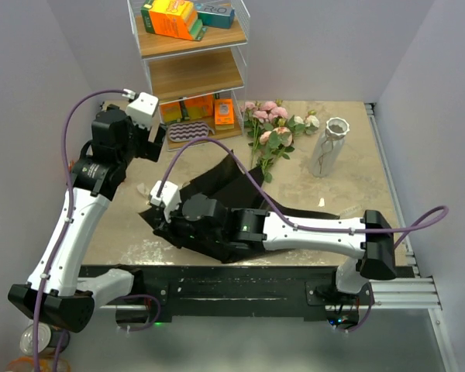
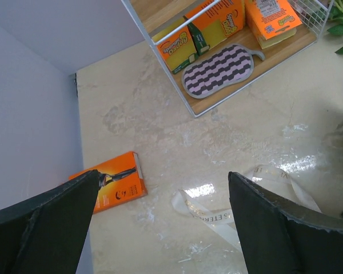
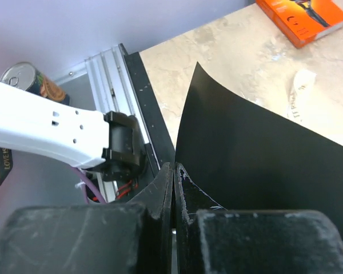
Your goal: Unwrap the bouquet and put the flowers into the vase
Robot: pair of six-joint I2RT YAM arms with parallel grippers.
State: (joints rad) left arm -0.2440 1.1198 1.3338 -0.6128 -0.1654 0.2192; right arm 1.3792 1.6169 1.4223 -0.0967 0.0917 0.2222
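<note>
The flowers (image 1: 271, 132), pink and cream roses on green stems, lie loose on the table right of the shelf. A whitish vase (image 1: 331, 143) stands upright to their right. The black paper (image 1: 225, 198) of the bouquet lies spread out mid-table. My right gripper (image 1: 157, 211) reaches across to its left corner, and its jaws (image 3: 174, 166) are shut on the edge of the black paper (image 3: 251, 154). The pale ribbon (image 2: 217, 214) lies untied on the table below my left gripper (image 2: 163, 174), which hangs open and empty near the shelf (image 1: 151, 143).
A wire-and-wood shelf (image 1: 190, 74) holds orange boxes and a striped sponge (image 2: 217, 71) at the back. An orange box (image 2: 111, 182) lies flat by the left wall. A can (image 1: 35, 337) stands off the table at near left. Walls close both sides.
</note>
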